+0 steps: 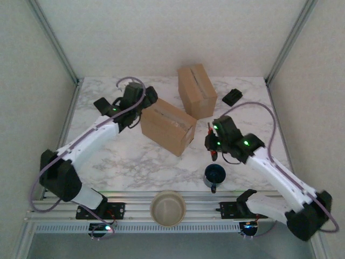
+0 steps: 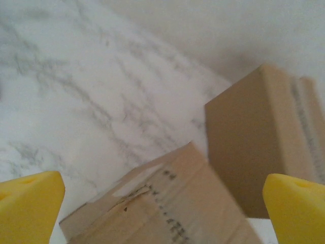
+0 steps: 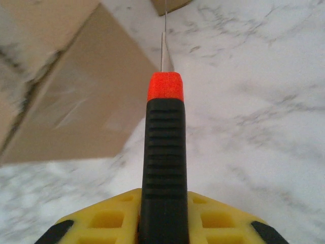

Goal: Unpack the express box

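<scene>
Two boxes stand on the marble worktop (image 1: 129, 159). The nearer cardboard box (image 1: 167, 127) is in the middle and the second cardboard box (image 1: 197, 90) is just behind it. The left gripper (image 1: 141, 103) is at the nearer box's left end, its jaws wide apart and empty. The right gripper (image 3: 163, 223) is closed on a black-handled knife (image 3: 163, 147), whose thin blade points toward the boxes.

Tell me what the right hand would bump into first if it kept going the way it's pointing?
Probably the farther box. The knife in the right hand leads, passing just beside the nearer box over bare table. Depth is unclear, so it might graze the nearer box first.
</scene>
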`<action>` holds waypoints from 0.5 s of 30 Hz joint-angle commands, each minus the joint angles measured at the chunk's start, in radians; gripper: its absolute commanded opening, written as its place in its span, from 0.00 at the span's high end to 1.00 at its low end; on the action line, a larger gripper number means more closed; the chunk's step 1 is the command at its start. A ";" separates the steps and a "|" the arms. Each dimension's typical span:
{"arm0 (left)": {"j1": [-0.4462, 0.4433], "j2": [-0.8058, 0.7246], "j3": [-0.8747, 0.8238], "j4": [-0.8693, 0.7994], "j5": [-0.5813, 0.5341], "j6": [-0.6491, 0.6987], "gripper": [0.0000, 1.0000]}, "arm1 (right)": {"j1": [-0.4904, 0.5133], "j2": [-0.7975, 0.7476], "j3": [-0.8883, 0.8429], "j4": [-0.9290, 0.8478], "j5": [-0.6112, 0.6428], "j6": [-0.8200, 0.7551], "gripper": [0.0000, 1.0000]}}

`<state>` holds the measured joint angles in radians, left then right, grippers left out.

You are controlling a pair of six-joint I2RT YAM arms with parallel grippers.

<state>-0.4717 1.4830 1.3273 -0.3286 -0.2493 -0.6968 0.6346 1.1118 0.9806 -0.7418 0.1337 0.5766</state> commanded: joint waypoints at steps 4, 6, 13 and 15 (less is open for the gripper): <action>0.211 0.084 0.037 -0.122 0.088 0.135 0.19 | -0.006 0.223 0.131 0.087 0.155 -0.065 1.00; 0.258 0.153 0.036 -0.090 0.133 0.163 0.23 | -0.006 0.270 0.150 0.103 0.164 -0.054 1.00; 0.276 0.337 0.045 0.045 0.246 0.211 0.22 | -0.006 0.397 0.211 0.126 0.176 -0.025 1.00; 0.270 0.351 0.020 0.094 0.289 0.208 0.21 | -0.005 0.423 0.224 0.127 0.178 -0.021 1.00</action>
<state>-0.1902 1.8397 1.3636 -0.3187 -0.0528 -0.5182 0.6342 1.5105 1.1633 -0.6331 0.2718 0.5388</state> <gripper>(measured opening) 0.784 0.205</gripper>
